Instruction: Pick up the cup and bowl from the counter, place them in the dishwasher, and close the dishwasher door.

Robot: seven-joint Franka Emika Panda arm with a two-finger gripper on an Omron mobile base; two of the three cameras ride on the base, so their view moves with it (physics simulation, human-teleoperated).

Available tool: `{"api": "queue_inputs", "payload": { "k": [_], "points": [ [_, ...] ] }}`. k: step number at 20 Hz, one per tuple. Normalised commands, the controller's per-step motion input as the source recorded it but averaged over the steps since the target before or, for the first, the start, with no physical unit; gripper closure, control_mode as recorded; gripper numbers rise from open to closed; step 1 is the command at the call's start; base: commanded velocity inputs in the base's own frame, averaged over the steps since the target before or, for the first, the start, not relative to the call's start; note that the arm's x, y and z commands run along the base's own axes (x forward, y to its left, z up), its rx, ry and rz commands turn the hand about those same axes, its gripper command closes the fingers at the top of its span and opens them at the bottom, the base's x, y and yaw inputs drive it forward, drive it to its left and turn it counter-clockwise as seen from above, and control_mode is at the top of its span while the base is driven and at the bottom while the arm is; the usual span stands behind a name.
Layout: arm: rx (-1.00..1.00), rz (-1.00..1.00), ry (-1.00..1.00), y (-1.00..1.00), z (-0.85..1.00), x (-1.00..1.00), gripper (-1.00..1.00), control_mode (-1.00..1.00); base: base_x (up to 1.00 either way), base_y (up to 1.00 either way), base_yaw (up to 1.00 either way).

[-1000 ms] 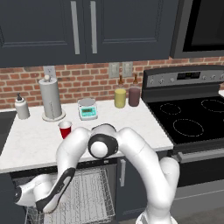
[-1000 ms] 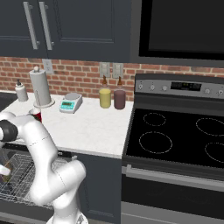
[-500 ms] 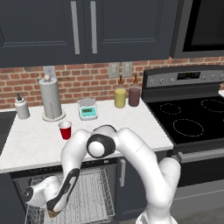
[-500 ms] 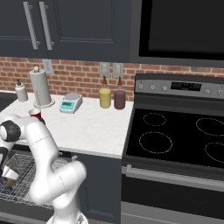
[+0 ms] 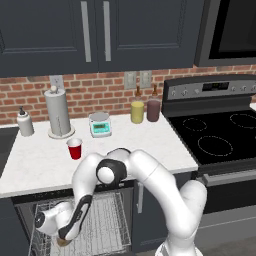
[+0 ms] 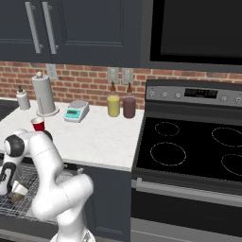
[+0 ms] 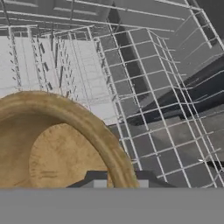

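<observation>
A: Bowl position? Hand state?
B: The bowl [image 7: 57,148] is seen low in the dishwasher [image 5: 107,220] rack, its rim pinched by the nearly closed hand [image 5: 62,241].
A: Cup?
B: The cup [image 5: 74,148] is left on the counter [image 5: 150,145].

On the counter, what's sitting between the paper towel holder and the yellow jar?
The small digital kitchen scale, against the brick wall between the paper towel holder and yellow jar, clearest in the left base view.

Arm lowered further, gripper [image 5: 62,242] carried the bowl [image 7: 57,144] down into the dishwasher rack [image 5: 107,225], near its front-left.
</observation>
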Motion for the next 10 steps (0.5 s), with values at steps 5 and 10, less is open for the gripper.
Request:
{"api": "queue_inputs", "payload": {
  "k": [5, 10],
  "points": [
    [0.00, 0.00, -0.01, 0.00, -0.49, 0.11, 1.00, -1.00, 0.00, 0.00, 0.00],
    [0.00, 0.00, -0.01, 0.00, -0.29, 0.06, 1.00, -1.00, 0.00, 0.00, 0.00]
  ]
}}
